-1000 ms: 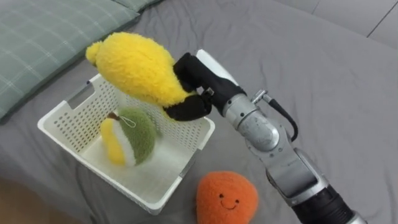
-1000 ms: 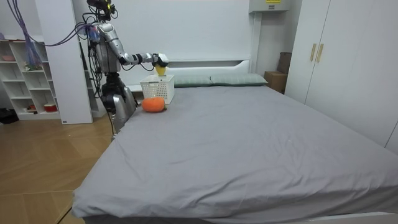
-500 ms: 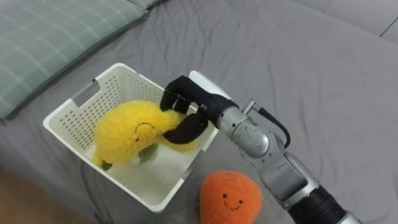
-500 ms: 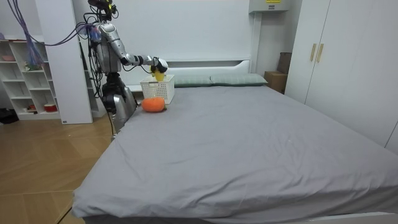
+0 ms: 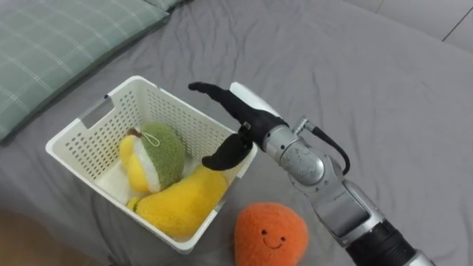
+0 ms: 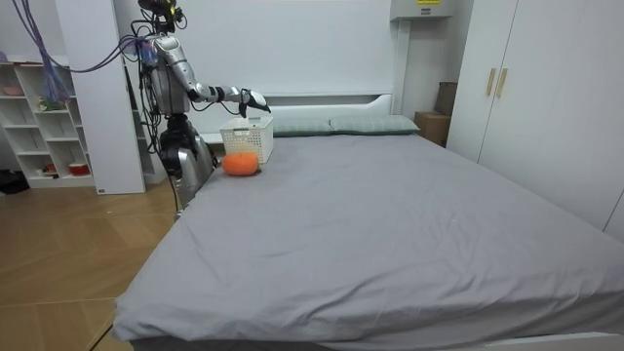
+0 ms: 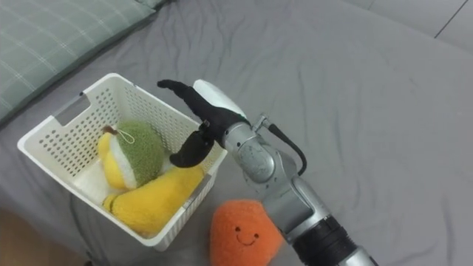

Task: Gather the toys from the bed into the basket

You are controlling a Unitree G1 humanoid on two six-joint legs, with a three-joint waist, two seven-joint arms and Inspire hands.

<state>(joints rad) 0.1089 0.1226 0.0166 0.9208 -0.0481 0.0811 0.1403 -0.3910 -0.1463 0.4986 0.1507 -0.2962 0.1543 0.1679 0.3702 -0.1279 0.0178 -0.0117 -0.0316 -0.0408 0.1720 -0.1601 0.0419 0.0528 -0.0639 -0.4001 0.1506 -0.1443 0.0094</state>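
A white slotted basket (image 5: 81,125) (image 7: 52,118) (image 6: 246,139) stands on the grey bed near its corner. Inside lie a yellow plush toy (image 5: 181,205) (image 7: 151,202) and a green-and-yellow plush fruit (image 5: 153,155) (image 7: 129,154). My right hand (image 5: 235,122) (image 7: 203,114) hovers over the basket's right rim, fingers straight and spread, holding nothing. An orange smiling plush (image 5: 270,235) (image 7: 242,231) (image 6: 241,163) rests on the bed just in front of the basket. In the room view I stand at the bed's head corner with my right arm (image 6: 219,94) stretched over the basket.
A green checked pillow (image 5: 52,44) lies to the left behind the basket. Grey bedsheet (image 5: 369,81) stretches wide to the right. A white shelf unit (image 6: 44,127) stands behind me and wardrobes (image 6: 536,88) line the room view's right.
My right hand has let go of the yellow plush, which dropped into the basket and settled against its front right wall. The fingers went from curled to straight.
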